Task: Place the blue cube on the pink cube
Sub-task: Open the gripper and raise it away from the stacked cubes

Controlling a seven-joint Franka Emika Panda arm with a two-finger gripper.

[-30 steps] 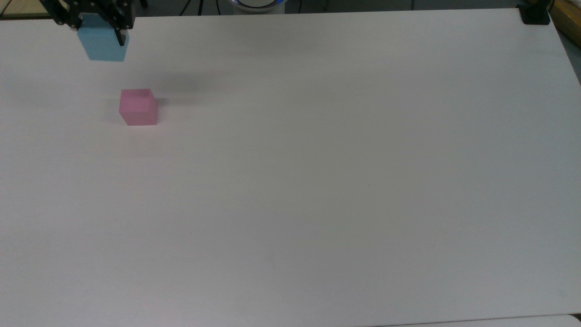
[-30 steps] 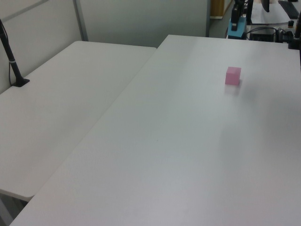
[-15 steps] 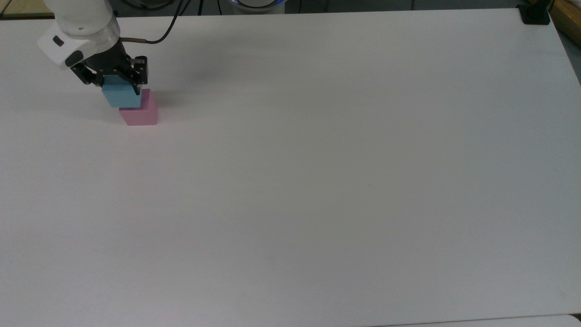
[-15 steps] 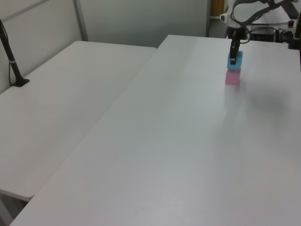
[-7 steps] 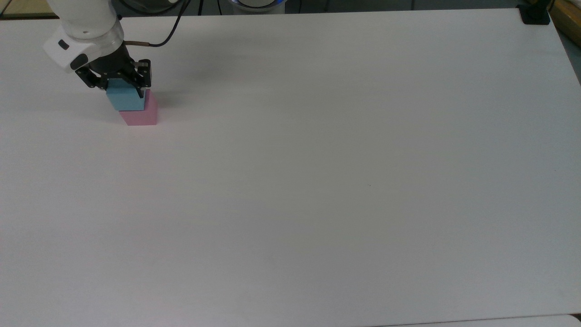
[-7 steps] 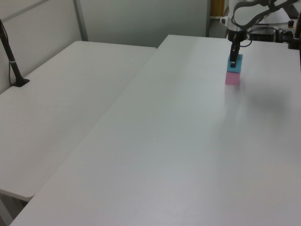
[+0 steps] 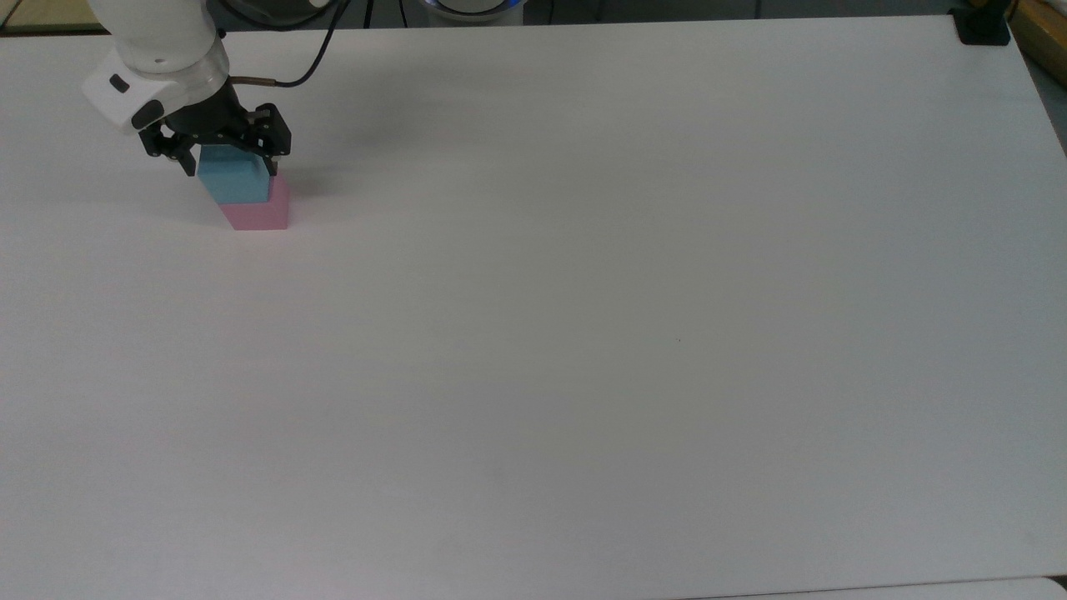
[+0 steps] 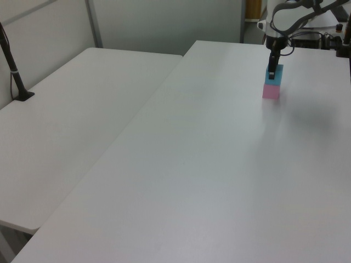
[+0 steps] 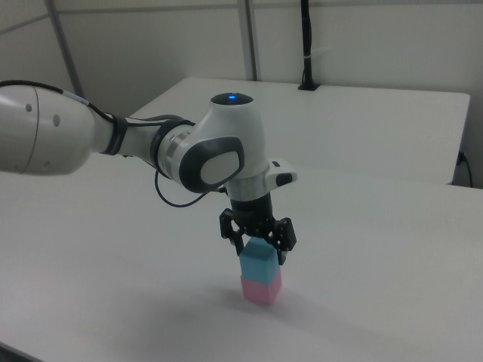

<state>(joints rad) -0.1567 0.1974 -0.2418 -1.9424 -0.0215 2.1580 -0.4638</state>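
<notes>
The matte blue cube [image 7: 236, 184] sits squarely on the matte pink cube [image 7: 258, 214] on the smooth white bench [image 7: 583, 292], the black gripper [image 7: 227, 162] released, fingers straddling it.

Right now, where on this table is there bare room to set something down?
Nearly all the table is bare. It is crowded at the top view's upper left, where the gripper straddles the blue cube atop the pink cube.
</notes>
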